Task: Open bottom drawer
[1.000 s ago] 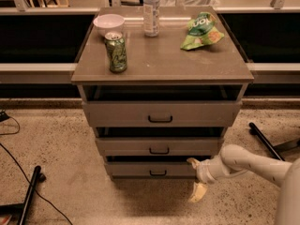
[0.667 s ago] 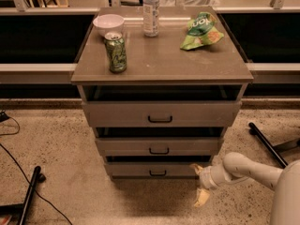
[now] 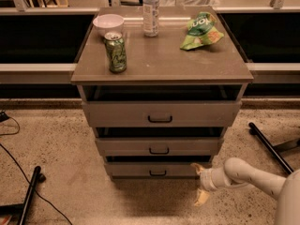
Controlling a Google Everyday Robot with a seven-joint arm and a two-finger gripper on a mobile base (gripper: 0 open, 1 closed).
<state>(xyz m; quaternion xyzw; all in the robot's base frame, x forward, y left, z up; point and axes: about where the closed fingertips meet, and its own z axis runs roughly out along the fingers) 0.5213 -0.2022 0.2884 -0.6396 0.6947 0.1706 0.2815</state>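
Observation:
The bottom drawer (image 3: 157, 170) is the narrowest grey-brown front at the foot of the cabinet, with a small black pull (image 3: 158, 173). It stands slightly out, with a dark gap above it. My gripper (image 3: 199, 183) hangs low at the drawer's right end, just off its right corner, on a white arm coming in from the right. One pale finger (image 3: 196, 168) points up near the drawer corner and the other (image 3: 202, 198) points down towards the floor, so the fingers are spread and hold nothing.
Above are the mid-sized drawer (image 3: 159, 146) and the widest drawer (image 3: 160, 114). On the cabinet top (image 3: 159, 60) stand a green can (image 3: 116, 52), a white bowl (image 3: 108, 24), a bottle (image 3: 150, 11) and a green chip bag (image 3: 202, 31). Black legs (image 3: 270, 146) and cables (image 3: 18, 168) lie on the floor.
The gripper has drifted a little to the right and down, away from the drawer's right end. The drawers look the same.

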